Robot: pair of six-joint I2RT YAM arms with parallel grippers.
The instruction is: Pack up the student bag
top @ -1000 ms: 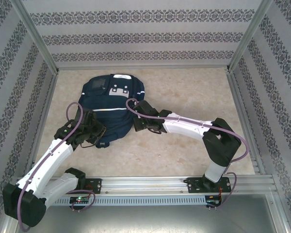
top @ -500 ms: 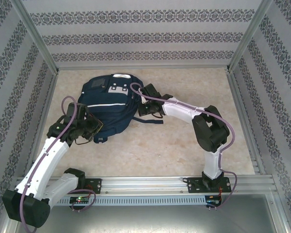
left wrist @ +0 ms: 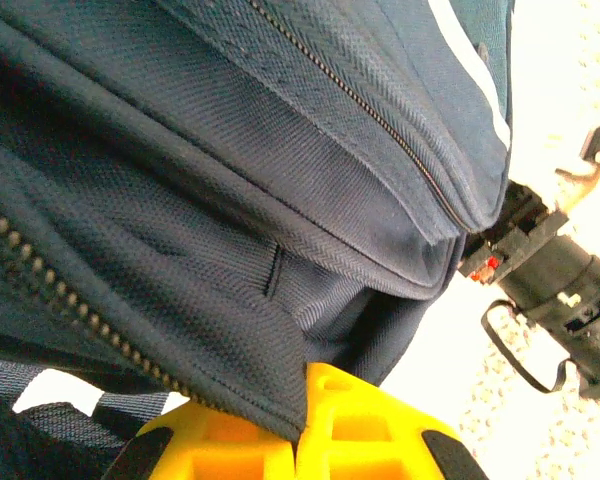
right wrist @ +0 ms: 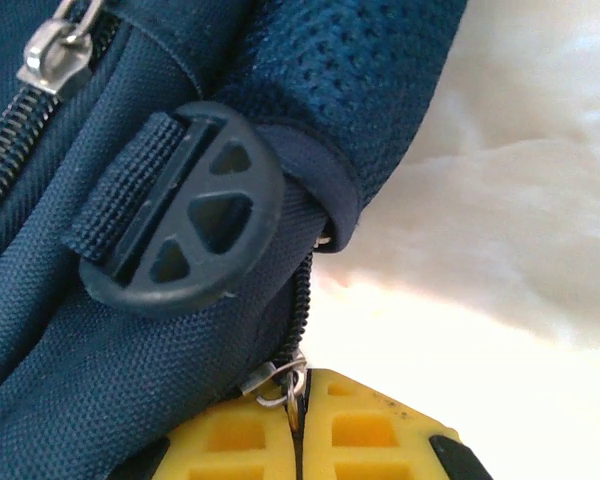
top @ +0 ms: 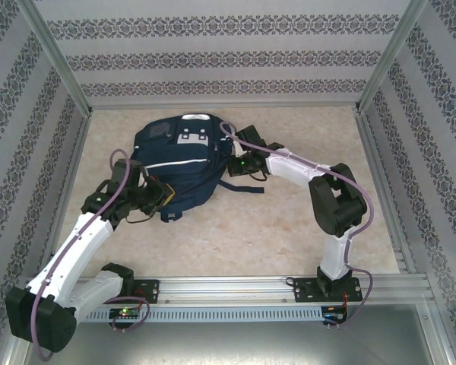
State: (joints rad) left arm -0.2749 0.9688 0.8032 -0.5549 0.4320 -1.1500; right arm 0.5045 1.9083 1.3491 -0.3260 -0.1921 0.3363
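Fingers (left wrist: 365,435) of the left gripper (left wrist: 298,440) are being pressed shut on a fabric fold of the student bag (top: 178,171), which is lying left of centre, toward the far side of the table (top: 289,228). A zipper pull (right wrist: 280,383) is being pinched by the closed right gripper (right wrist: 298,405). Zipping seems to be under way; whether the contents are already packed cannot be told. No readable writing is being shown.
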